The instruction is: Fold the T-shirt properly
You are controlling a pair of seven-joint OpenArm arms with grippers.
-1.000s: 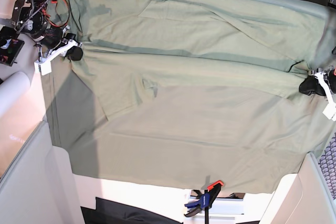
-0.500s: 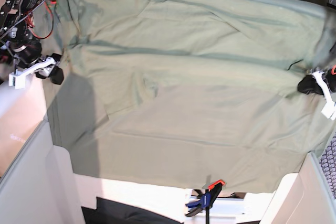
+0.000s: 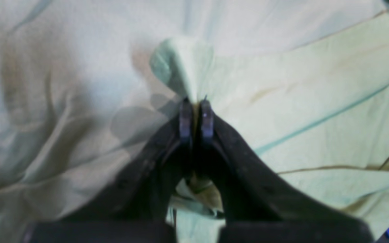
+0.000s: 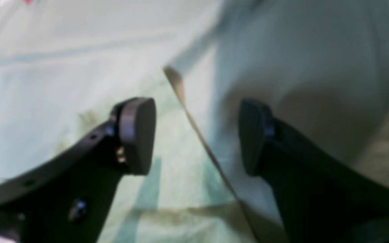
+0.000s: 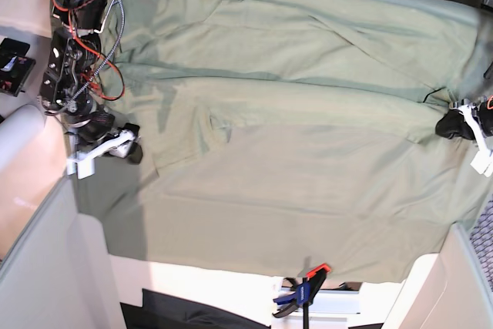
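Base view looks down from overhead; both wrist views sit close above the T-shirt [image 5: 293,152].

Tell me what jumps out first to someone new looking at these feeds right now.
Pale green cloth fills the whole surface, the T-shirt spread flat across it. At the base view's right edge the left claw is pinched shut on a tented peak of fabric. At the left edge the right claw hangs open over a shirt edge, gripping nothing.

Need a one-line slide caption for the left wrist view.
Left gripper shut on a pinched peak of the T-shirt, pale green fabric spreading around it.
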